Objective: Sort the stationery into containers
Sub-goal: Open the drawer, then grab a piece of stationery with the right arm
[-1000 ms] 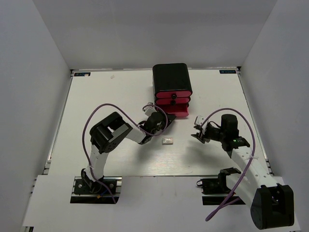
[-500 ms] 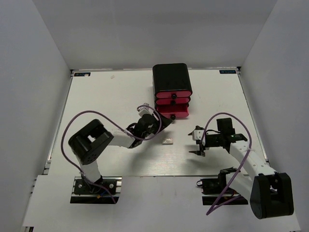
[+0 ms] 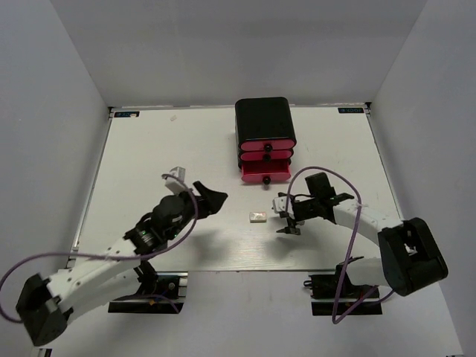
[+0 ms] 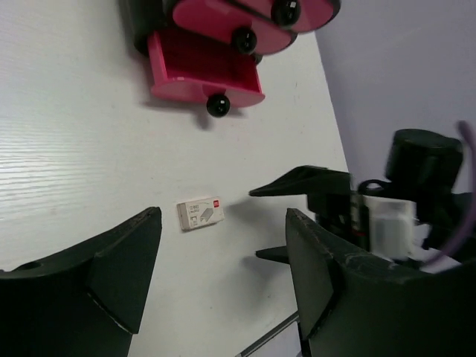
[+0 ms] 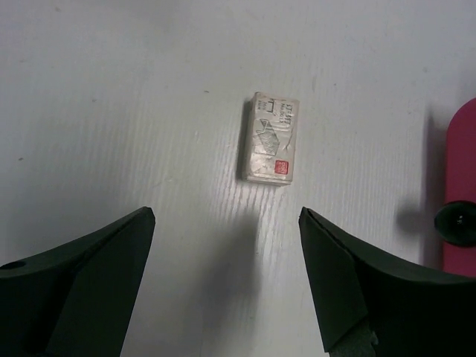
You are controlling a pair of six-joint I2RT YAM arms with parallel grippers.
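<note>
One piece of stationery, a small white box with a red mark [image 3: 257, 217], lies flat on the table in front of the containers. These are pink drawers with black knobs in a black cabinet [image 3: 264, 123]. The bottom drawer [image 3: 265, 173] is pulled out. My right gripper [image 3: 282, 214] is open just right of the box, which lies ahead of its jaws [image 5: 271, 137]. My left gripper [image 3: 210, 201] is open, to the left of the box and apart from it [image 4: 201, 213]. Neither gripper holds anything.
The open bottom drawer [image 4: 204, 74] and its knob [image 4: 218, 106] stick out toward the box. The same drawer front [image 5: 461, 171] is at the right edge of the right wrist view. White walls enclose the table on three sides.
My left arm has drawn back from the drawers toward the near left. The right gripper has moved left, up to the white box. Both grippers have opened wider.
</note>
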